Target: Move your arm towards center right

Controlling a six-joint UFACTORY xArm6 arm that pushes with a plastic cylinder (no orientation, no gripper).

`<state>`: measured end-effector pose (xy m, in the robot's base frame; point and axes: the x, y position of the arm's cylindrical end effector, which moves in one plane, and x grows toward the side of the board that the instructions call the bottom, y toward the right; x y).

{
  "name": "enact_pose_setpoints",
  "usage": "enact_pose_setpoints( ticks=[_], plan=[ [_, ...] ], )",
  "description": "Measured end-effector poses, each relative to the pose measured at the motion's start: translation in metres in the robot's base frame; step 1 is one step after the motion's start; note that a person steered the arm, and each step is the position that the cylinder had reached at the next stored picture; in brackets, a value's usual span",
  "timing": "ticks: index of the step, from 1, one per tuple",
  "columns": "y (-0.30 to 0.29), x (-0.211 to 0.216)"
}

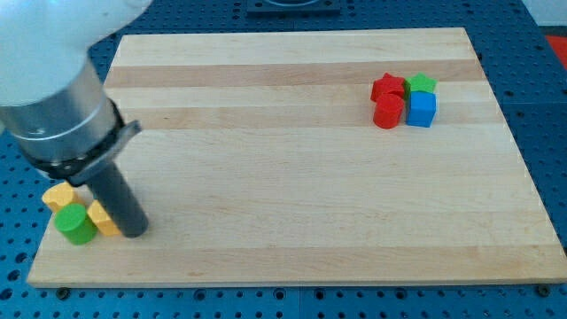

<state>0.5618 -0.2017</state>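
My tip (135, 232) beside yellow block (104, 219), partly hiding it; no gripper fitted, state untellable.

We see no words, numbers, labels or signs to read here. The wooden board (292, 159) is plain, and the little blocks at the upper right and lower left have no letters on them.
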Motion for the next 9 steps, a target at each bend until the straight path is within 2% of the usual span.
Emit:
enact_pose_setpoints(
  ticks=[1, 2, 3, 5, 7, 8, 9],
  plan=[
    [-0.023, 0.0],
    [-0.007, 0.002],
    [0.077, 0.0],
    [0.297, -0.033],
    [0.488, -0.096],
    [0.547, -0.132],
    [0.53, -0.155]
  ],
)
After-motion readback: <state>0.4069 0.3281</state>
